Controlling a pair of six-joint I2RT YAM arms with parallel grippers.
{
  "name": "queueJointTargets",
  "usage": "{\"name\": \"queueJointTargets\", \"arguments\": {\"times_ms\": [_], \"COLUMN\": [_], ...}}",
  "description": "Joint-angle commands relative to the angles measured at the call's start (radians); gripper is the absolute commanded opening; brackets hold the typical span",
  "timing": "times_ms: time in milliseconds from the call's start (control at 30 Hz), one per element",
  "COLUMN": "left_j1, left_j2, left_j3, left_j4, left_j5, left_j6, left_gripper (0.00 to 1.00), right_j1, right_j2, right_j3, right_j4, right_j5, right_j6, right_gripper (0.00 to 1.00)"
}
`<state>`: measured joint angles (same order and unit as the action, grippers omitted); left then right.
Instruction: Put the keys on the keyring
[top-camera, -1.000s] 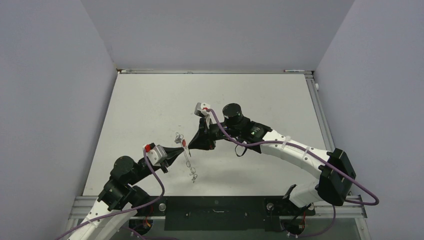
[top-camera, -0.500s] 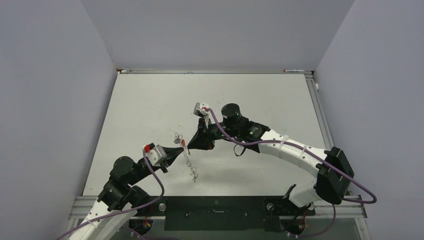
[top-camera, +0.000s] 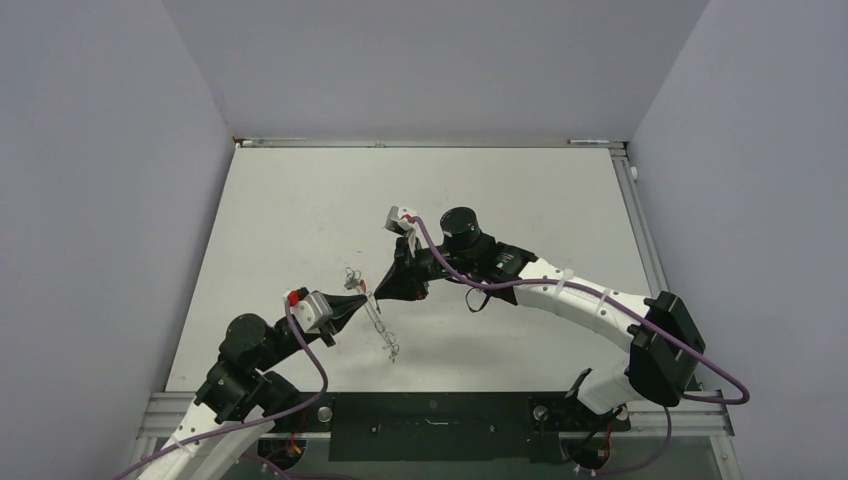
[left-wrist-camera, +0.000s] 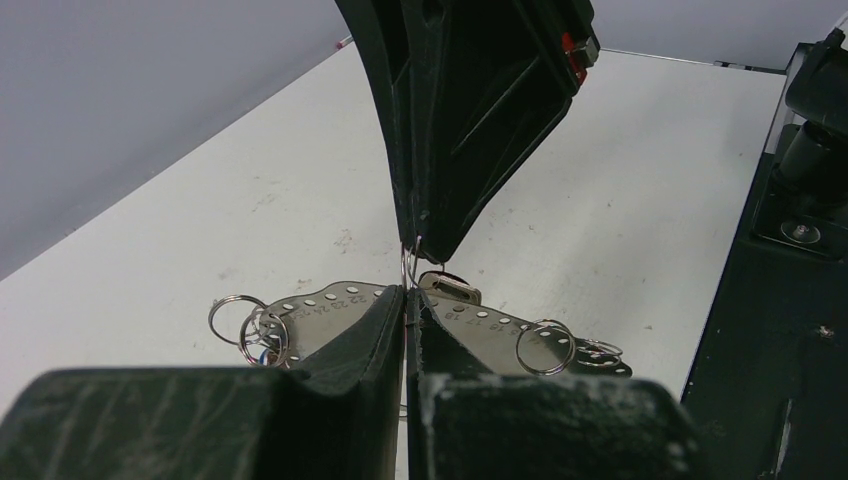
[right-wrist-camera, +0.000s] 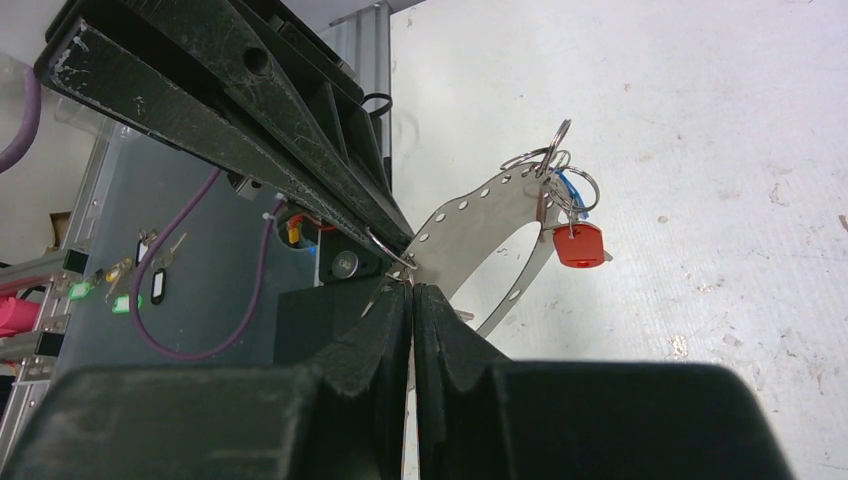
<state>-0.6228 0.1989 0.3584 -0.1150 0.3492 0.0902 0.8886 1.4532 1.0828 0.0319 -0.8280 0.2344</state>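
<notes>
The keyring (left-wrist-camera: 325, 305) is a silver band with numbered holes, bent into a loop (right-wrist-camera: 478, 218) and hanging between the arms (top-camera: 380, 325). Small split rings hang from it. A red key (right-wrist-camera: 579, 243) and a partly hidden blue key (right-wrist-camera: 574, 192) dangle at one end. My left gripper (left-wrist-camera: 405, 296) is shut on a thin small silver ring (left-wrist-camera: 407, 262). My right gripper (right-wrist-camera: 412, 288) meets it tip to tip, shut on the same small ring. A dark-headed key (left-wrist-camera: 450, 288) hangs just under the two tips. In the top view the left gripper (top-camera: 360, 298) and right gripper (top-camera: 378, 290) touch mid-table.
The white tabletop (top-camera: 300, 220) lies below, walled on three sides. A black rail (top-camera: 430, 425) with the arm bases runs along the near edge. The right arm's purple cable (top-camera: 450, 270) loops beside the wrists.
Both grippers have stayed shut and tip to tip. The right arm has edged slightly left, and the band's hanging lower end has swung a little.
</notes>
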Motion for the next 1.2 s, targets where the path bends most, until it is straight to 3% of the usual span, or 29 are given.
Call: {"name": "queueJointTargets", "arguments": {"times_ms": [0, 100, 267, 367, 533, 700, 967, 1167], "left_j1": [-0.002, -0.002, -0.001, -0.002, -0.002, 0.0, 0.009, 0.014], "left_j2": [-0.009, -0.009, -0.009, -0.01, -0.016, -0.036, -0.024, -0.022], "left_j3": [0.011, 0.011, 0.011, 0.011, 0.014, 0.014, 0.026, 0.012], "left_j4": [0.08, 0.081, 0.084, 0.085, 0.092, 0.1, 0.207, 0.354], "left_j5": [0.015, 0.016, 0.019, 0.02, 0.033, 0.048, 0.087, 0.1], "left_j6": [-0.002, -0.002, -0.001, -0.003, -0.009, -0.029, -0.083, -0.221], "left_gripper": [0.0, 0.0, 0.0, 0.0, 0.0, 0.0, 0.0, 0.0], "right_j1": [-0.007, -0.008, -0.008, -0.008, -0.007, -0.006, -0.002, 0.005], "right_j2": [-0.005, -0.003, -0.012, -0.025, -0.066, -0.136, -0.21, -0.234], "right_j3": [0.031, 0.031, 0.026, 0.023, -0.001, -0.069, -0.179, -0.214], "right_j4": [0.059, 0.056, 0.055, 0.053, 0.078, 0.206, 0.417, 0.56], "right_j5": [-0.028, -0.033, -0.033, -0.031, -0.021, -0.011, -0.058, -0.157], "right_j6": [0.0, 0.001, -0.006, -0.02, -0.05, -0.054, -0.11, -0.119], "right_gripper": [0.05, 0.09, 0.39, 0.48, 0.51, 0.51, 0.52, 0.51]}}
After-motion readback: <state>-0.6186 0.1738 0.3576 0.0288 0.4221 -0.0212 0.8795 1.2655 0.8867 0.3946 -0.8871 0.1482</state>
